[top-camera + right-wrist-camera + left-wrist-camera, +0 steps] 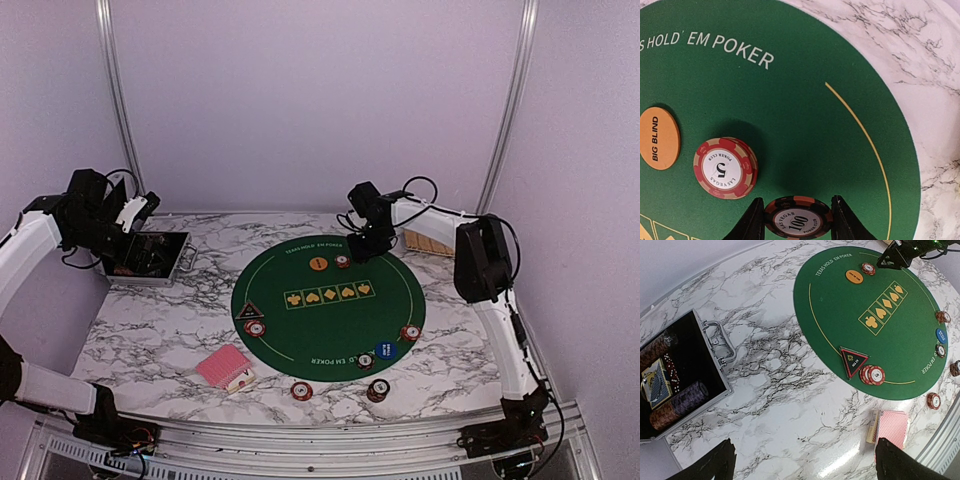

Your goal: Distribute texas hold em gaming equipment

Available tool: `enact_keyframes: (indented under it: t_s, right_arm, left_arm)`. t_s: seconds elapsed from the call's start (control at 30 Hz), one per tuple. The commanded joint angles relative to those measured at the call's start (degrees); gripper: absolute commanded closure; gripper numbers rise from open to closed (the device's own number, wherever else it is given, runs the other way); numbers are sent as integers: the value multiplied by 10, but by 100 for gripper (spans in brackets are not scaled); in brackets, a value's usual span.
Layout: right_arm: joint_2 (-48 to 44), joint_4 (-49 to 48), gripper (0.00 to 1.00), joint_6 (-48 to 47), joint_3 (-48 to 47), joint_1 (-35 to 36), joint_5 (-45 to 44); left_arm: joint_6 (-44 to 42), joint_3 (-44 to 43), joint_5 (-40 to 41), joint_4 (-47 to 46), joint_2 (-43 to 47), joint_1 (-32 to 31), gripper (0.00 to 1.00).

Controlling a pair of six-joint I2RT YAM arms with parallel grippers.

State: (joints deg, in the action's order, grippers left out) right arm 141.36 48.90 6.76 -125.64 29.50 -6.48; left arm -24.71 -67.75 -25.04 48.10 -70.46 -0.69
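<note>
Right wrist view | your right fingers point(747, 225) clamped on dark orange-edged 100 poker chip point(798, 218) | red-and-white 5 chip stack point(725, 168) just beyond the fingertips, on round green felt mat point(805, 100) | lower straight, release level, keep clear of that stack | left fingers point(705, 465) apart, empty

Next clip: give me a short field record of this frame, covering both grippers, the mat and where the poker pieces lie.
surface: round green mat on marble table
right gripper: jaws closed on dark 100 chip, at the mat's far side
left gripper: jaws open, empty, above the table near open case
on mat: orange Big Blind button beside red 5 chip stack; triangular marker; blue button
off mat: red-backed cards and two chip stacks near the front edge
</note>
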Motion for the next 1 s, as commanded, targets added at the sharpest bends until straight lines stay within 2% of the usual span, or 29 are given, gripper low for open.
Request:
enact_keyframes:
  t_s: [0.0, 0.2, 0.33, 0.57, 0.8, 0.97]
  right_arm:
    - [17, -22, 73, -5, -3, 1, 5]
    - [32, -27, 70, -4, -7, -6, 13]
    - [38, -23, 56, -6, -7, -6, 22]
    - [22, -16, 44, -10, -5, -6, 6]
    - [-14, 0, 43, -13, -27, -6, -3]
    - [-73, -1, 46, -14, 3, -4, -3]
  left_arm:
    - [-5, -2, -3, 12, 1, 2, 1]
    - [-6, -1, -2, 12, 4, 2, 1]
    - [-6, -2, -2, 12, 3, 2, 1]
    - [-6, -1, -3, 12, 3, 2, 1]
    - [-5, 0, -5, 12, 6, 2, 1]
    - [-5, -1, -6, 12, 9, 2, 1]
